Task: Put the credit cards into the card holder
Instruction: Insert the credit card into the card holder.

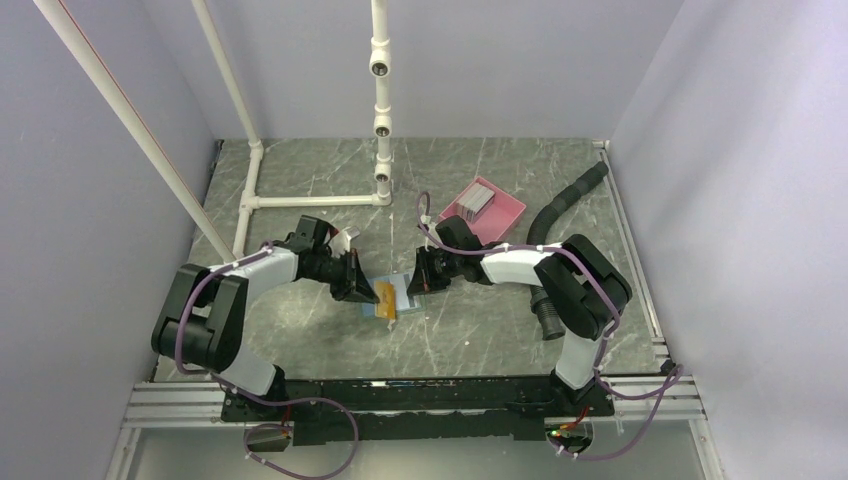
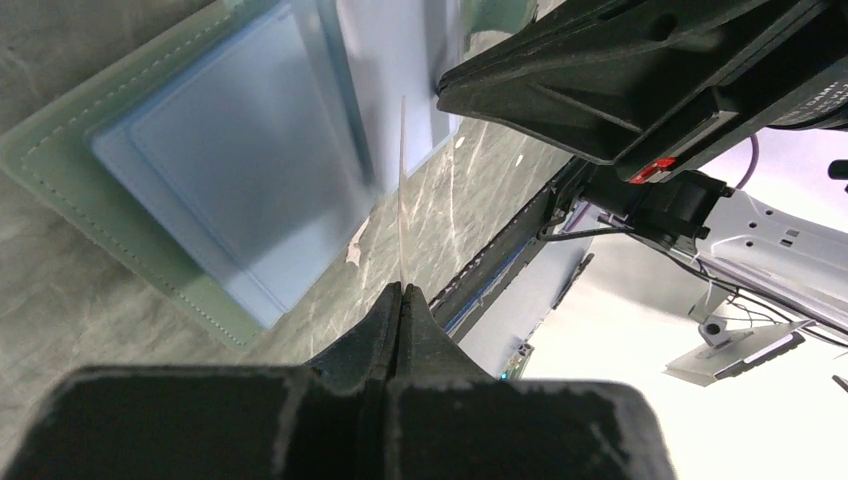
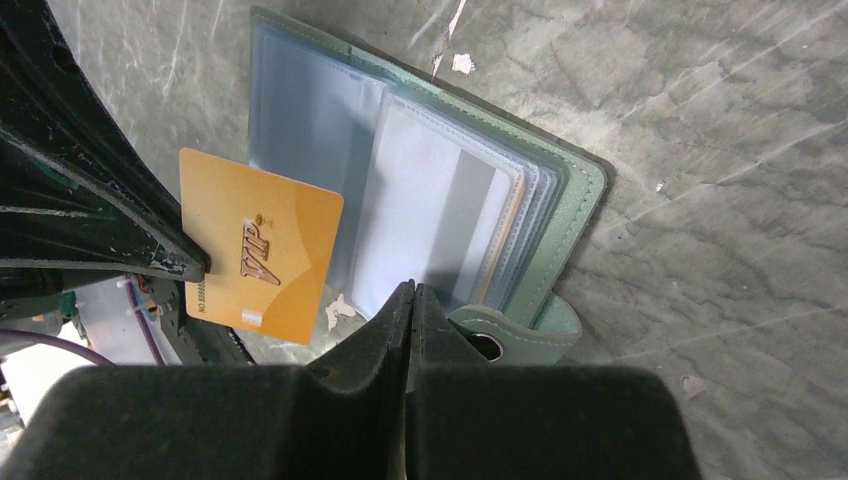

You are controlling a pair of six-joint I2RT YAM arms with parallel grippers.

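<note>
Left pincer (image 2: 402,288) clamps orange card (image 3: 262,255) | card holder (image 3: 580,215) unfolded | right pincer (image 3: 410,290) closed

The card holder (image 3: 565,190) lies open and flat mid-table. It is dull green outside, with its clear pale-blue sleeves fanned and the snap tab at its near corner. An orange card (image 3: 262,255) marked VIP is pinched by the left gripper (image 2: 402,290) at the holder's eight o'clock seen from above, its edge meeting the sleeves. A stack of grey cards (image 1: 477,196) sits well apart at one o'clock.
</note>
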